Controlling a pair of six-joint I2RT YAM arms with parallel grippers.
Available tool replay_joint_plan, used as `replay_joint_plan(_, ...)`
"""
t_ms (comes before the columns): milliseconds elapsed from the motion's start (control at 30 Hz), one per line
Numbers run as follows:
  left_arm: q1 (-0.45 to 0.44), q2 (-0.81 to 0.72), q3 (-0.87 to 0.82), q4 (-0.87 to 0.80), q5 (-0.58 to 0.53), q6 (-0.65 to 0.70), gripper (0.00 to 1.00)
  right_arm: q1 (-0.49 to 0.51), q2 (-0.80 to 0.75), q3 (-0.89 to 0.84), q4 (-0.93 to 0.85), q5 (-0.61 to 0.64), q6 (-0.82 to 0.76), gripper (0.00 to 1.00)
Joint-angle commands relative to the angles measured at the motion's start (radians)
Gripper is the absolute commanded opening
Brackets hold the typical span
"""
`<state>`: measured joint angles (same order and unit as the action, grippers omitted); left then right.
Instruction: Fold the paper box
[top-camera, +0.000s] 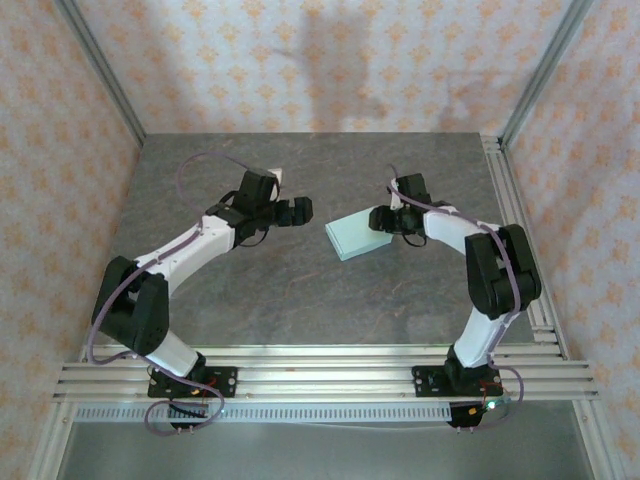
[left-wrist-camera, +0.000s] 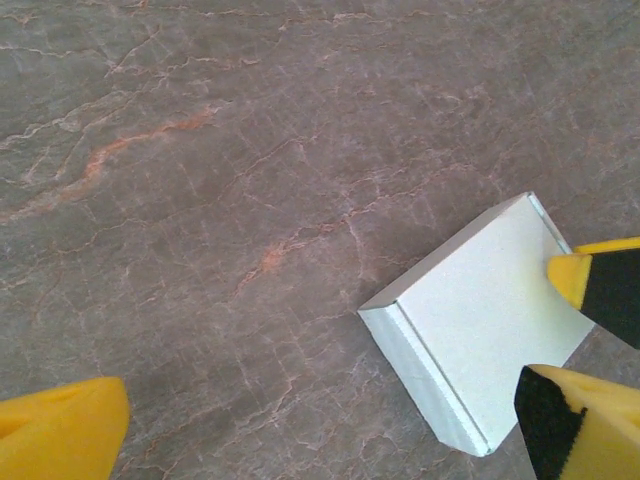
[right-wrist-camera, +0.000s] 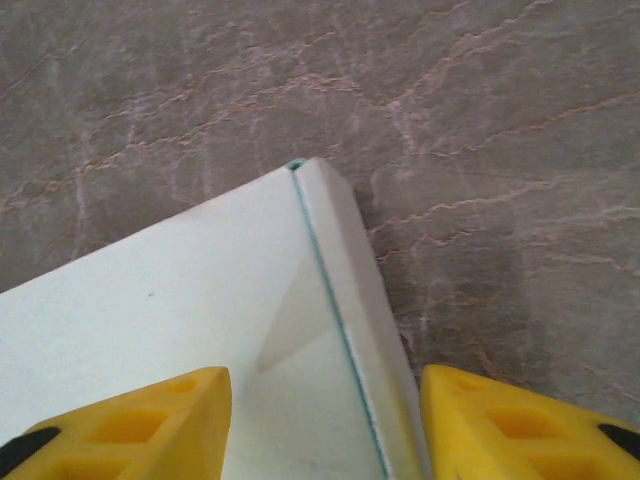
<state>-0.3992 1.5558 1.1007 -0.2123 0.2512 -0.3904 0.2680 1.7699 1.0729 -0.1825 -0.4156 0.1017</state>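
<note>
1. Position of the work. The paper box (top-camera: 355, 240) lies flat on the bench (top-camera: 300, 310), about mid-depth and slightly right of centre. It is in closed rectangular form with its top face up. It sits skewed to the bench edges: the long sides run from near-left to far-right.

2. Right hand. The right hand (right-wrist-camera: 322, 388) is at the far-right end of the box. Its fingers are part spread and straddle one short edge. The left finger (right-wrist-camera: 150, 420) is over the top face. The right finger (right-wrist-camera: 520, 425) is just outside the side wall, over bare bench. The seam (right-wrist-camera: 330, 300) along that edge runs up between the two fingers. No pinch on the card is visible. Whether the tips touch the card cannot be told.

3. Left hand. The left hand (top-camera: 300, 211) is spread fully and holds nothing. It is left of the box and slightly farther back, with a strip of bare bench between them. The box's left end faces this hand.

4. Assessment. The right hand is the nearer one and is lined up on the seam edge. Any pressing or tucking of that edge would probably fall to it. The left hand would first have to move right to steady the free end.
</note>
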Motion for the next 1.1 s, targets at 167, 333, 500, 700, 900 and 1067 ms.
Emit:
replay_joint_plan(167, 0.023, -0.065, -0.067, 0.075, -0.088, -0.031, 1.00, 0.102, -0.081, -0.129, 0.159, 0.153, 0.282, 0.40)
replay_joint_plan(333, 0.041, -0.090, -0.087, 0.079, -0.113, -0.031, 1.00, 0.186, -0.121, -0.228, 0.342, 0.299, 0.491, 0.32)
replay_joint_plan(500, 0.071, -0.121, -0.140, 0.109, -0.129, -0.029, 1.00, 0.203, -0.172, -0.243, 0.355, 0.392, 0.483, 0.37)
replay_joint_plan(700, 0.161, -0.223, -0.255, 0.179, -0.196, 0.062, 1.00, 0.200, -0.266, -0.246, 0.288, 0.507, 0.194, 0.71)
replay_joint_plan(900, 0.222, -0.333, -0.449, 0.387, -0.350, 0.217, 1.00, 0.143, -0.408, -0.337, 0.338, 0.626, -0.056, 0.87)
replay_joint_plan(1067, 0.273, -0.374, -0.575, 0.518, -0.423, 0.344, 1.00, 0.032, -0.504, -0.463, 0.480, 0.666, -0.168, 0.92)
